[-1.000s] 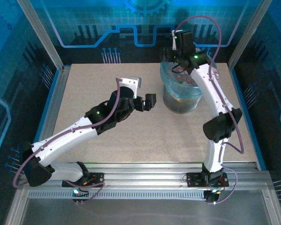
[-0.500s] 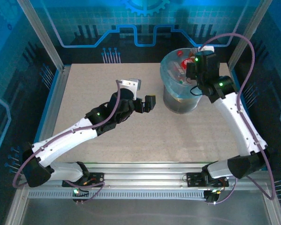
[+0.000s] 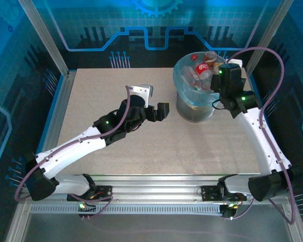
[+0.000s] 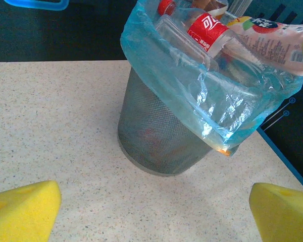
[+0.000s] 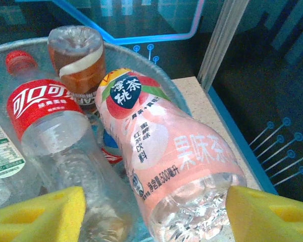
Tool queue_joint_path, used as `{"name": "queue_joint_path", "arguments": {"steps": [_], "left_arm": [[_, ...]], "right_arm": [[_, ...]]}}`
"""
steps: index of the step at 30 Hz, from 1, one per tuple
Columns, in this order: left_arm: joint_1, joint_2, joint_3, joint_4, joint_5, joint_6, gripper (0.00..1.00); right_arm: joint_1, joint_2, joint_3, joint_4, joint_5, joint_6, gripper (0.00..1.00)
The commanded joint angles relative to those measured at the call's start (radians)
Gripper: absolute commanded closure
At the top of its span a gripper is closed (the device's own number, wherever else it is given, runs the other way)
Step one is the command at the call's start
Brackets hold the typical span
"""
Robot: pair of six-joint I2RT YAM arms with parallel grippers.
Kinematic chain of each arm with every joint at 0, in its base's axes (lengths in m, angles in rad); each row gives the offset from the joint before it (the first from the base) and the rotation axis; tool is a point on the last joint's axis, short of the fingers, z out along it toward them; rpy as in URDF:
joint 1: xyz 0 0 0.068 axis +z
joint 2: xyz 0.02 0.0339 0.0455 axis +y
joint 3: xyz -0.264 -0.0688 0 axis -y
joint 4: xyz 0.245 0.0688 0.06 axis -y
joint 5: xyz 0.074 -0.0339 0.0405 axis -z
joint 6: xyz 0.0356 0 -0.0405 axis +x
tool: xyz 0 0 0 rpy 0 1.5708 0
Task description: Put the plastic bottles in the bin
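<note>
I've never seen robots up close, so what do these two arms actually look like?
The left arm and right arm have white shell links joined by bulky black joints, with small green lights. A purple cable loops along each. The left end effector and right end effector each carry two yellow wedge-shaped pads.

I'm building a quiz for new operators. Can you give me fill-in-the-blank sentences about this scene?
1. The bin is lined with a light-____ bag.
2. The red-labelled bottle has a ____ cap.
3. The left pincer has ____ pads.
Missing words: blue; red; yellow.
</note>
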Motion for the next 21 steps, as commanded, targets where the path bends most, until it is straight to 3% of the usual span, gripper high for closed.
{"name": "queue_joint_path", "arguments": {"steps": [1,10,17,21], "left_arm": [[-0.007,0.002,-0.009,0.021,0.013,-0.021,0.03],[-0.007,-0.003,-0.007,0.014,0.007,-0.014,0.03],[-0.007,-0.017,0.002,0.001,-0.001,0.003,0.03],[-0.007,-0.018,0.011,0.003,-0.003,0.013,0.03]], "right_arm": [[-0.011,0.025,0.025,0.031,-0.088,0.022,0.25],[-0.019,0.124,0.052,0.009,-0.151,0.042,0.32],[-0.017,0.1,0.045,-0.006,-0.156,0.068,0.3],[-0.013,0.084,0.118,-0.036,-0.172,0.06,0.22]]}}
